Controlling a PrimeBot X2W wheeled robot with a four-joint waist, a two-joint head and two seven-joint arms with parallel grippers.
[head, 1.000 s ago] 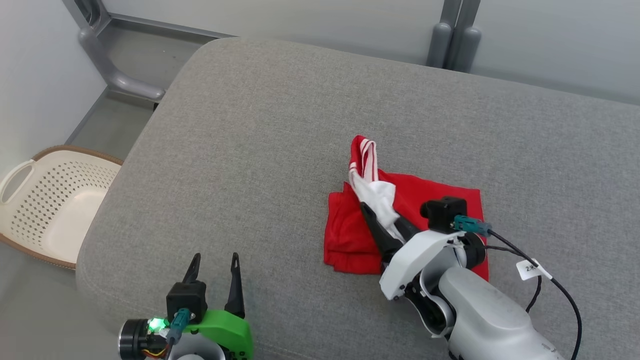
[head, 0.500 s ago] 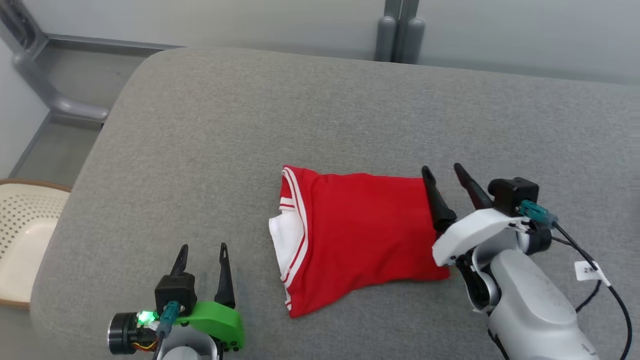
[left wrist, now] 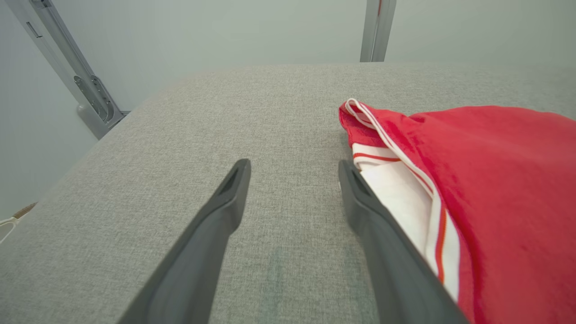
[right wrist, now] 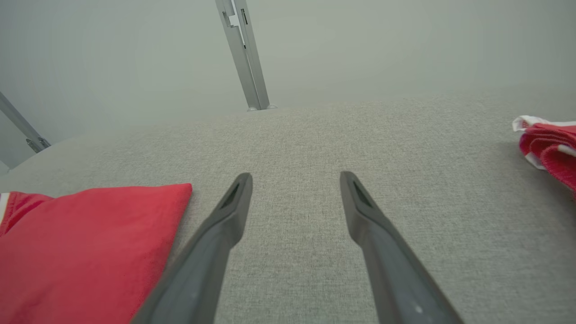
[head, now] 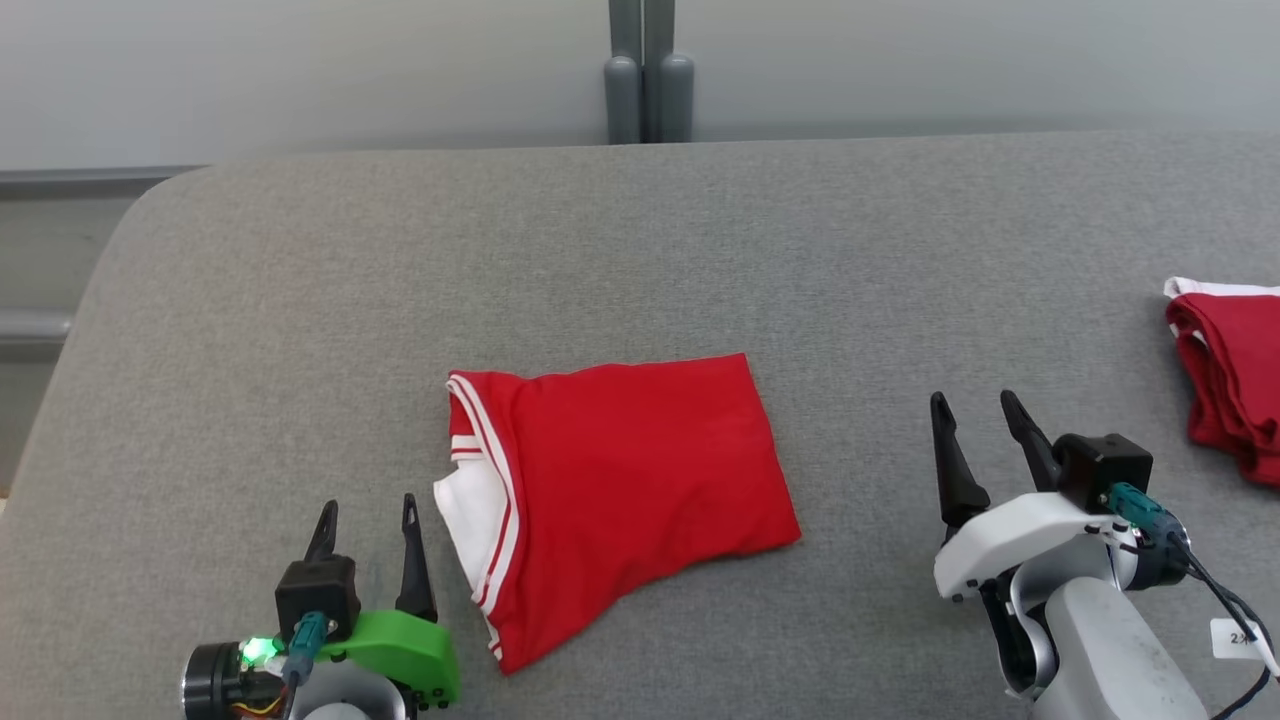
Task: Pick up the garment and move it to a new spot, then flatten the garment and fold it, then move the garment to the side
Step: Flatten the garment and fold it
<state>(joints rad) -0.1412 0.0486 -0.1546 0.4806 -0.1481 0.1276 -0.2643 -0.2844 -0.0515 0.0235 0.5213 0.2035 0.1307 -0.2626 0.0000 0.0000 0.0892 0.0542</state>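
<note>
Garment (head: pixel 620 480) lies folded at centre of grey padded worktop (head: pixel 300 300). Left end effector (head: pixel 368 502), at 8 o'clock of it, and right end effector (head: pixel 972 397), at 3 o'clock, are both parted and empty.

Bare padded surface (head: pixel 640 250) lies open around the red garment (head: pixel 620 470). A second red garment (head: pixel 1235 390) blocks the right edge.

Head overhead; wrists low beside garment (head: pixel 620 460)
</note>
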